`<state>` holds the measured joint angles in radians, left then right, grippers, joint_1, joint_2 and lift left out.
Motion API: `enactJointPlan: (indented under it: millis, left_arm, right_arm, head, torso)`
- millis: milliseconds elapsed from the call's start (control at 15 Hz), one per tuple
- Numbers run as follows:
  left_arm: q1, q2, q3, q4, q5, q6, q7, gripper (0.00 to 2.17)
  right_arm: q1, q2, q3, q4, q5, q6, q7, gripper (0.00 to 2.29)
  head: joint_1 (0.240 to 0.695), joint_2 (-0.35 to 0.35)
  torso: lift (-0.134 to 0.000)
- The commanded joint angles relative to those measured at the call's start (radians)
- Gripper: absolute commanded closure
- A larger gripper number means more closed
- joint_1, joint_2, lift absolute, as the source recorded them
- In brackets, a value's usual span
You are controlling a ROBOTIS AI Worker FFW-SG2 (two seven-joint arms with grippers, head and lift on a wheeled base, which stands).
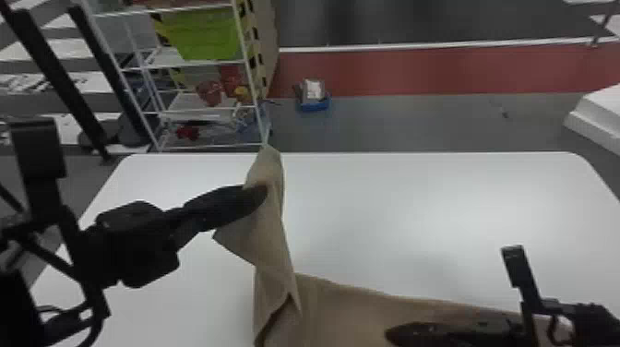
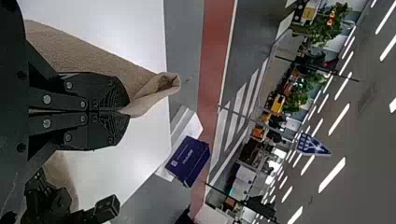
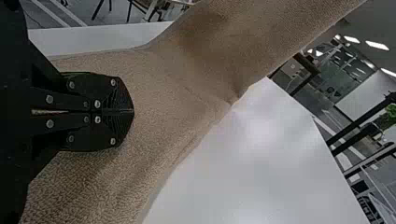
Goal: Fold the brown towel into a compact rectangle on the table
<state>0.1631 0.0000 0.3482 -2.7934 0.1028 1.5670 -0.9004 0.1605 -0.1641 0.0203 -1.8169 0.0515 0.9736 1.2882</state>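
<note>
"How is the left gripper [image 1: 259, 193] set?"

"Its fingers are closed, and the brown towel [image 1: 272, 240] is pinched between them. That part is held up above the left half of the table [image 1: 438, 207], with a loose flap hung past the fingertips."

"And the rest of the towel?"

"It is spread across the table's near side, toward the right, and is joined to the lifted part by a twisted, creased stretch."

"Is the right gripper [image 1: 392, 334] closed as well?"

"Yes, its fingers are pressed together, over the towel at the table's near right. Whether any cloth is caught or touched by them cannot be told."

"What containers can be seen?"

"Past the table's far left, a green bin [image 1: 203, 37] is held on a white rack [image 1: 251, 87]; its contents cannot be made out. On the floor beyond the table's far edge, something white [image 1: 313, 87] is held in a blue tray [image 1: 314, 105]. In the left wrist view, a dark blue box [image 2: 189, 161] is seen beyond the table's edge."
</note>
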Motion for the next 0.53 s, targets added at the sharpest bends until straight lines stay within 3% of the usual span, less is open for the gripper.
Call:
enactJointPlan:
  millis: [0, 267, 467]
  left_arm:
    - [-0.002, -0.003, 0.0, 0.0, -0.002, 0.004, 0.0, 1.42]
    - [-0.004, -0.003, 0.002, 0.0, 0.001, 0.004, 0.0, 1.42]
    - [-0.001, -0.003, 0.011, -0.006, 0.015, 0.004, -0.006, 1.42]
  right_arm:
    - [-0.032, 0.015, 0.036, 0.018, 0.008, -0.002, -0.007, 2.02]
    - [-0.125, 0.052, 0.092, 0.111, 0.018, -0.011, -0.03, 2.02]
    - [-0.09, 0.052, 0.055, 0.039, -0.019, 0.017, 0.005, 1.94]
  head:
    - [0.695, 0.135]
    - [0.695, 0.18]
    - [0.695, 0.203]
  torso:
    - [-0.124]
    - [-0.124]
    - [-0.124]
